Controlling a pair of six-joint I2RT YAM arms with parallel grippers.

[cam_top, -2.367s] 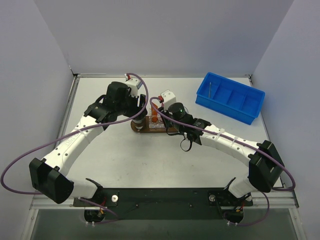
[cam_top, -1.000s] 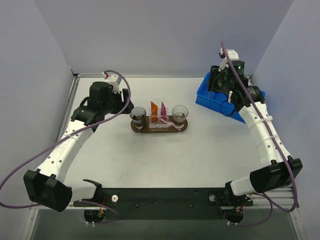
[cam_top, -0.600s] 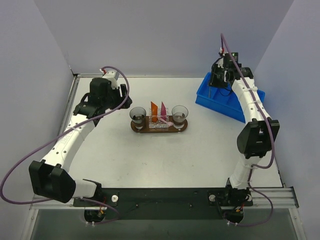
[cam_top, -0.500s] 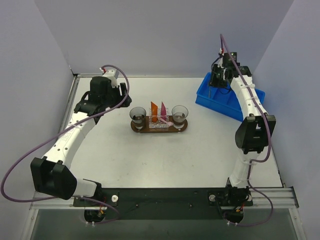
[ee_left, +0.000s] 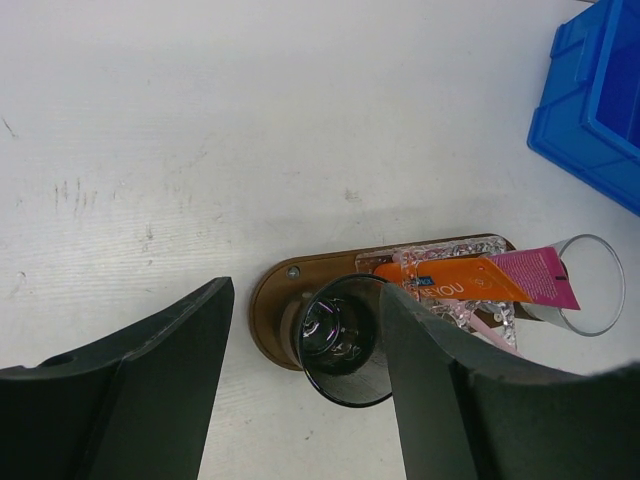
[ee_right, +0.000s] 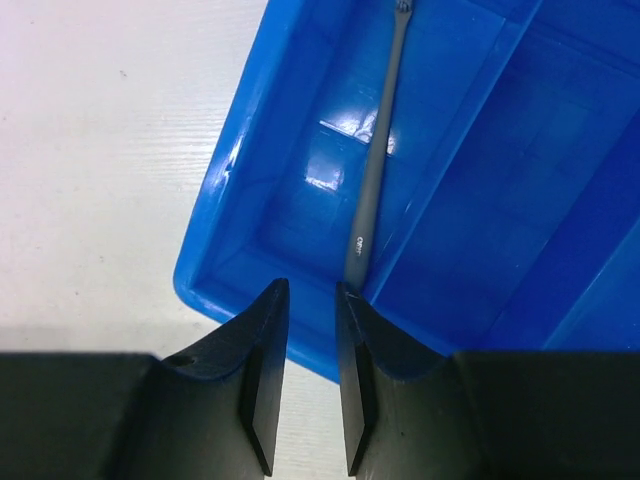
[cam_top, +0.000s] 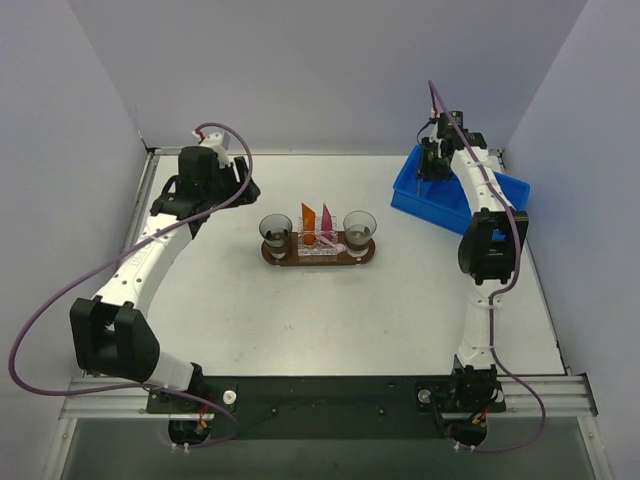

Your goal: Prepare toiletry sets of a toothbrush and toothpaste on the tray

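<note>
Your right pincer hangs over the end compartment of the blue bin. Its fingers are barely parted, just a narrow slit, and they're pinching nothing. Straight ahead of the tips lies a grey toothbrush, flat on the bin floor, its handle running along the divider wall.

Over on the tabletop, the tray carries the orange tube and the magenta tube side by side at its middle. A dark cup stands at one end and a clear cup at the other. From above, the pale-pink toothbrush looks to be lying on the tray beside the tubes. I can't tell exactly what it rests on.

Your left pincer is spread wide and empty, held well above the tray's end and back toward the far left corner.

So I read this as the fetch for the second set: two pastes and one brush on the tray, and another brush waiting in the bin.

The next move calls for opening that right pincer wider, then coming down with one finger on each side of the grey handle. Watch the divider: the handle sits close against it, so the finger on that side has little room. Take the handle across its width and lift it clear of the bin wall before swinging toward the tray.
</note>
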